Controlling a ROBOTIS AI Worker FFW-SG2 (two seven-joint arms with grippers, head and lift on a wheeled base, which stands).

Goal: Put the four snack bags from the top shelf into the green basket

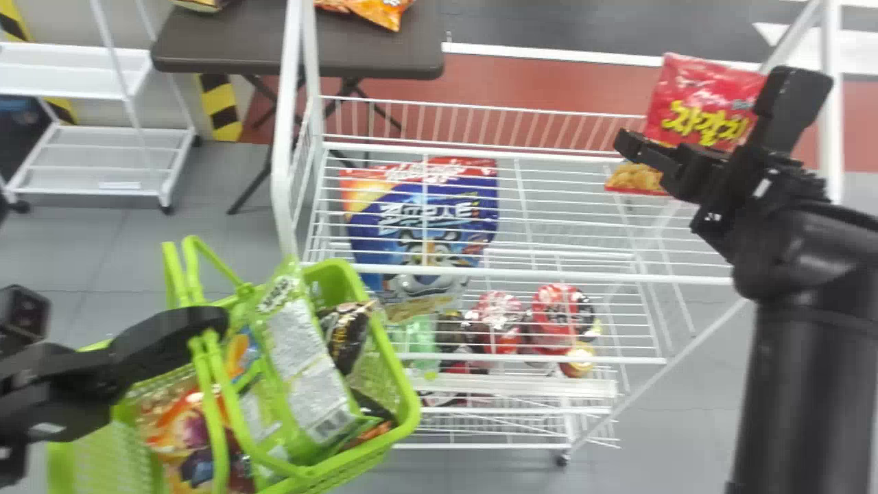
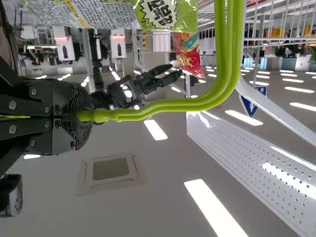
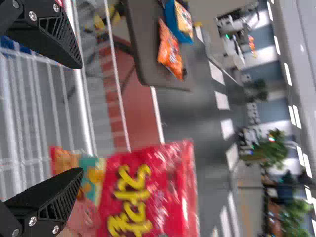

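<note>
At the wire rack (image 1: 617, 276), right, a red snack bag (image 1: 693, 103) near the right gripper (image 1: 713, 110), fingers open; left gripper (image 1: 209, 326) fingers clench green basket (image 1: 410, 412) handles (image 2: 163, 105).

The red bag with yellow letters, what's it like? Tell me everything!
The red bag looks like shiny, crinkly plastic, with yellow letters and golden snacks pictured near its bottom. It looks closed, roughly upright at the right end of the top shelf. The right end effector is open close by; I can't tell whether they touch.
</note>
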